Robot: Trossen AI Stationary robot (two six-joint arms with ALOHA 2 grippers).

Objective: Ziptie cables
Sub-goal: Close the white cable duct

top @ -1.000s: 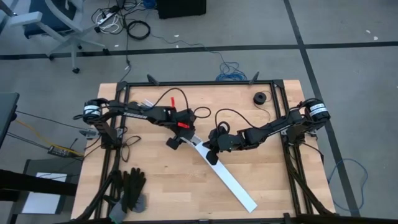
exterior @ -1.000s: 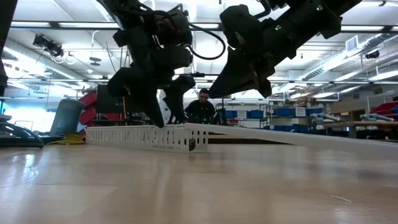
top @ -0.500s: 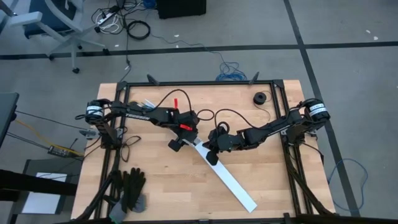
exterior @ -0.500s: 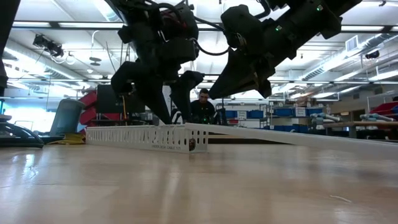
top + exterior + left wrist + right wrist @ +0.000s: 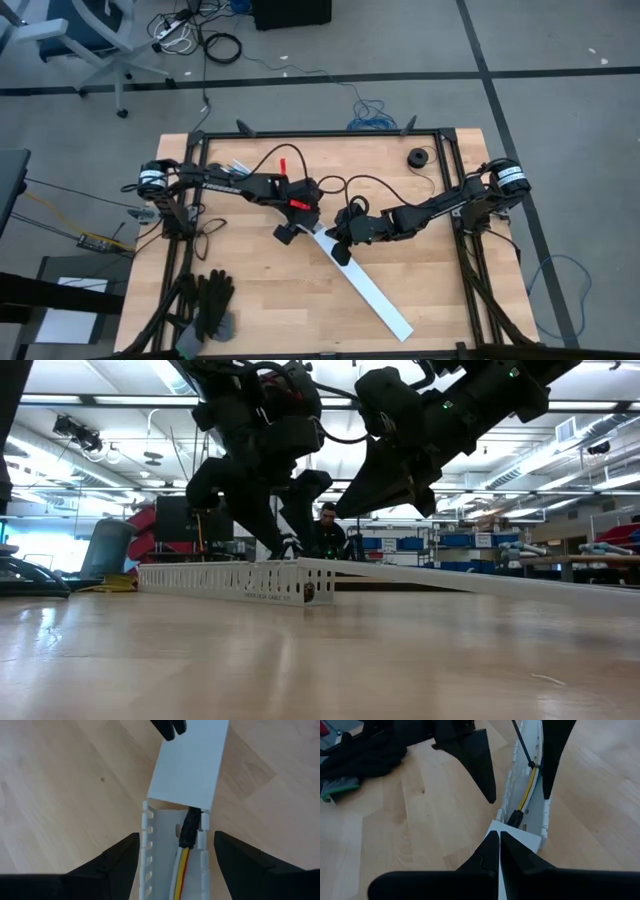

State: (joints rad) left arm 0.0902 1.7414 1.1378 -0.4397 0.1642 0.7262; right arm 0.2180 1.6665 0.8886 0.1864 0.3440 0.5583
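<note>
The cables (image 5: 181,862), yellow and red with a dark plug end, lie inside the white slotted channel (image 5: 172,850) near the middle of the tabletop (image 5: 260,300). The left end effector (image 5: 172,855) hangs over the channel with its fingers spread, one on each side of its walls, holding nothing. At four o'clock from it, the right end effector (image 5: 499,851) is closed, its tips held above the flat white cover (image 5: 192,765) over the channel.

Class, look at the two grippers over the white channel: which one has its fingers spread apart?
The left gripper: its fingers straddle the slotted channel holding the cables. The right gripper is shut, fingertips together above the channel's flat cover.
</note>
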